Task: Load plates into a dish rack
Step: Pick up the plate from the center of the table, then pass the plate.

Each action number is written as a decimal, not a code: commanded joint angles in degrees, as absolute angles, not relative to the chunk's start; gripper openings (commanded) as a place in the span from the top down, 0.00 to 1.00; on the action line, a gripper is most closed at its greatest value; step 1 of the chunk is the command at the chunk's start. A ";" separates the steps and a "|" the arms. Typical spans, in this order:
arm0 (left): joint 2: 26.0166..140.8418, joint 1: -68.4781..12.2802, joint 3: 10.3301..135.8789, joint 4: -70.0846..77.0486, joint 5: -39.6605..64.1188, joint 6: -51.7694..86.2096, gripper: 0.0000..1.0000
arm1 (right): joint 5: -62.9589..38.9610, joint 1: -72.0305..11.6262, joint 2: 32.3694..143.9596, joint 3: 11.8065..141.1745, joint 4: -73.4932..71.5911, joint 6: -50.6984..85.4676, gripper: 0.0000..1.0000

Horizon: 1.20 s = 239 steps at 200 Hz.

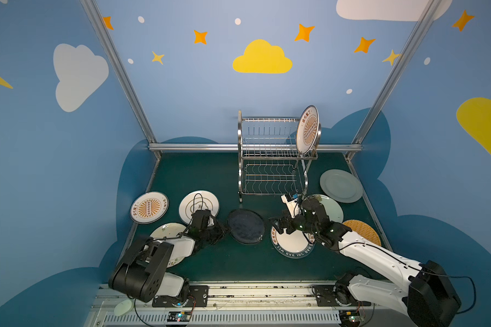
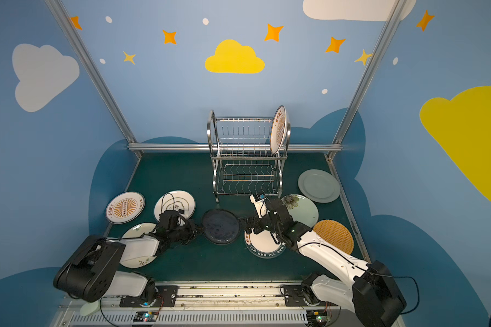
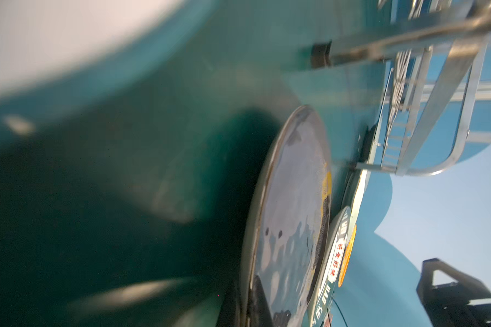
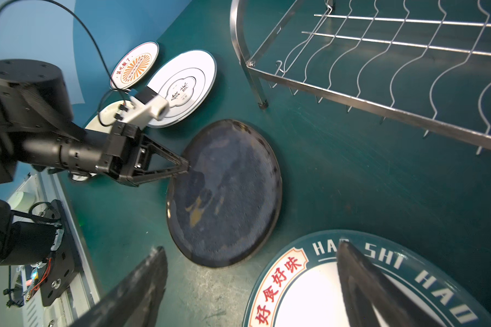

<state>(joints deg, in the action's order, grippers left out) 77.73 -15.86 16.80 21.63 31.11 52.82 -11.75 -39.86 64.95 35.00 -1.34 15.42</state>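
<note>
SLIM HOLD ON A GLOSSY EDGE: My left hand [image 4: 186, 167] is pinched shut on the rim of the black plate [image 4: 227, 195]. The plate lies flat on the green surface [image 1: 210, 175] in front of the dish rack [image 1: 270, 158]. My right hand [image 4: 251, 246] hangs spread wide and empty just above the green-lettered plate [image 4: 304, 300] beside it. Only 1 plate is loaded, the sunburst plate [image 1: 307, 130], upright at the right end of the rack's upper tier.

The grip looks to me the weak point. It is a narrow bite on a shiny edge, so I judge the black plate could pivot down or slide out as it tilts up. It could then strike the green-lettered plate just beside it, or catch my right hand, which has 1 open finger over the bare surface next to the black plate. A wide swing toward the rack risks clipping its nearest foot, or jolting the wire frame and the plate standing in it
</note>
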 commanded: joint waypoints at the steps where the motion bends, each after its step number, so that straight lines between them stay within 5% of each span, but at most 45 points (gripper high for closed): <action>1: 72.13 -13.41 15.51 13.03 31.24 54.45 0.96 | -11.40 -40.12 66.51 37.49 0.65 16.56 0.08; 119: 63.55 -9.73 9.65 22.60 35.79 55.05 0.96 | -20.89 -39.99 83.77 48.29 8.05 20.65 0.08; 239: 54.34 -12.84 9.03 27.69 34.70 57.13 0.96 | -33.94 -36.84 87.56 48.69 3.84 24.51 0.08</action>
